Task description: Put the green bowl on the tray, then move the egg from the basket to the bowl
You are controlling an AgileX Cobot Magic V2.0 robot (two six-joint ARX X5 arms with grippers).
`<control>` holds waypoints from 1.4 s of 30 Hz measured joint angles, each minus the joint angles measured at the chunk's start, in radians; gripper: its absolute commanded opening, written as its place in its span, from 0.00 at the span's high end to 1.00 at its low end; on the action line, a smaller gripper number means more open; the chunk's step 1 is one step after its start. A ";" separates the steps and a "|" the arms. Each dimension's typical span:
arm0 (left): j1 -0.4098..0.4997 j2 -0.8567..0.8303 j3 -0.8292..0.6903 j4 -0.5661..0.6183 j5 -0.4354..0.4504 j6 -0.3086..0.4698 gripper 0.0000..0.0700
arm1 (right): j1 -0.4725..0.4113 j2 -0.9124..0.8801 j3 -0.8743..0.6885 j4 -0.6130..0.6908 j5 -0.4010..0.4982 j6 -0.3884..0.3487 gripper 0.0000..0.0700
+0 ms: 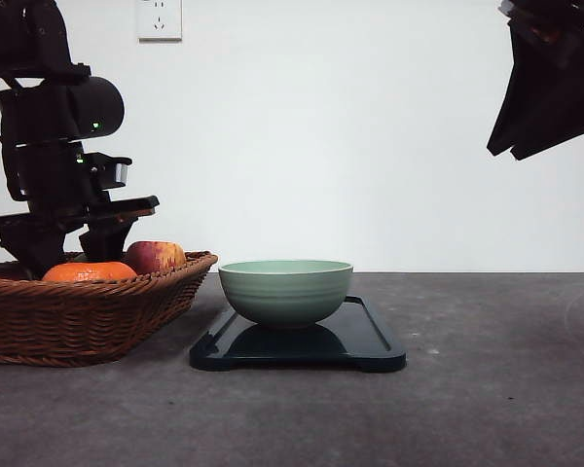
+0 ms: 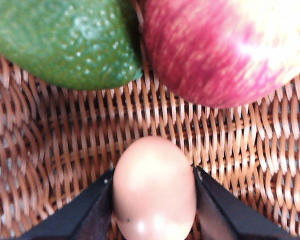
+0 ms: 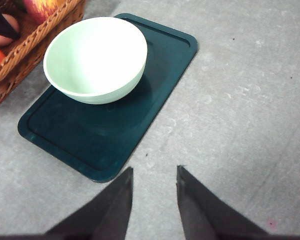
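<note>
Left wrist view: left pincer [image 2: 155,200] is pinching the egg [image 2: 155,192], one black finger [image 2: 85,212] pressing on each side, down on the woven floor of the basket [image 2: 65,150]. Just beyond the pincer's tips, a green avocado [image 2: 60,42] and a red-streaked apple [image 2: 230,47] are lying side by side.

Front view: left arm is reaching down into the basket [image 1: 88,316], whose rim is hiding the egg and fingertips; an orange [image 1: 90,272] and the apple [image 1: 154,256] are showing above the weave. Green bowl [image 1: 286,290] is sitting on the tray [image 1: 370,341], just beside the basket on the grey tabletop [image 1: 487,389].

Right wrist view: right pincer [image 3: 154,186] is hanging spread and holding nothing above bare tabletop [image 3: 240,110]. Ahead of its tips, the tray [image 3: 90,135] is carrying the green bowl [image 3: 95,57] at its far end.
</note>
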 measured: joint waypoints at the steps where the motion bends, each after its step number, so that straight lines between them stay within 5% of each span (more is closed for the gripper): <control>1: 0.000 -0.006 0.000 -0.005 0.000 0.000 0.70 | 0.000 0.000 0.000 0.000 0.000 0.000 0.76; 17: -0.007 -0.280 0.000 -0.017 0.012 0.000 0.74 | 0.000 0.000 0.000 0.000 0.000 0.000 0.76; 26: -0.062 -0.378 0.003 0.129 0.301 -0.042 0.73 | 0.000 0.000 0.000 0.004 0.000 0.000 0.76; 33: -0.150 -0.364 0.003 0.193 0.297 -0.064 0.73 | 0.000 0.000 0.000 0.008 0.000 0.000 0.76; 42: -0.269 -0.275 0.003 0.261 0.165 -0.049 0.73 | 0.000 0.000 0.000 0.008 0.000 0.000 0.76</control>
